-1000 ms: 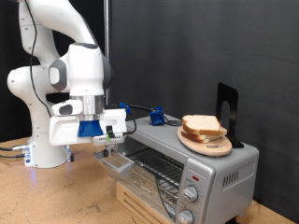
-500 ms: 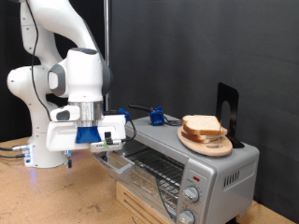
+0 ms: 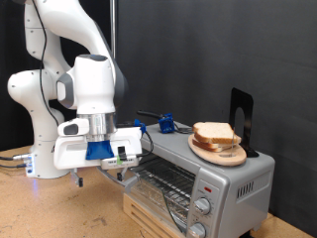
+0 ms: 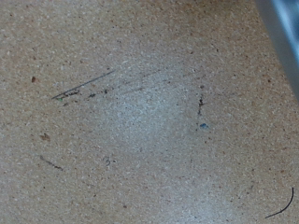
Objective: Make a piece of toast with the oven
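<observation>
The oven point(image 3: 233, 183) stands at the exterior view's right, a silver box with its glass door point(image 3: 127, 176) hanging open and the wire rack point(image 3: 163, 184) showing inside. On its roof a round wooden board point(image 3: 226, 156) carries the piece of toast point(image 3: 212, 131), pale bread stacked on another like slice. My gripper point(image 3: 123, 162) hangs low at the open door's outer edge, well to the left of the bread. No bread is near it. The wrist view shows only scratched tabletop point(image 4: 131, 121) and a grey edge point(image 4: 284, 37); my fingers do not show there.
Round knobs point(image 3: 203, 206) sit on the oven's front right. A small blue object point(image 3: 166, 124) and a black stand point(image 3: 241, 114) rest on the oven's roof. The oven sits on a wooden box point(image 3: 149, 213). A black curtain closes the back.
My hand has sunk lower and shifted slightly toward the exterior view's right, staying at the door's edge. The bread and board have not moved.
</observation>
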Robot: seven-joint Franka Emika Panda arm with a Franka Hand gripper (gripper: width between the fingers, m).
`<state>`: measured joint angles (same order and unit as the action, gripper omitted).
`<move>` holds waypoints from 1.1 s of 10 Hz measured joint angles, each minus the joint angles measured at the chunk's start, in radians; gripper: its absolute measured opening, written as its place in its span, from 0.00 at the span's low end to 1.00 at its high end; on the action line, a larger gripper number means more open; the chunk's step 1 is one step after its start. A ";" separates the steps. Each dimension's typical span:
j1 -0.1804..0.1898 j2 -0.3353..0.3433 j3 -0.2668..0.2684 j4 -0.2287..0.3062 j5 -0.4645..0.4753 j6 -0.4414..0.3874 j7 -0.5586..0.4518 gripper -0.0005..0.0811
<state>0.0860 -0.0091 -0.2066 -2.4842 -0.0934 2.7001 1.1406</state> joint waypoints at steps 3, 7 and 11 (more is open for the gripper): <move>0.000 0.010 0.001 0.016 -0.018 -0.013 -0.007 1.00; -0.014 0.009 -0.013 0.002 -0.073 -0.011 -0.030 1.00; -0.026 0.005 -0.029 -0.021 -0.108 -0.007 -0.038 1.00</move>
<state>0.0604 -0.0037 -0.2354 -2.5048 -0.2012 2.6935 1.1026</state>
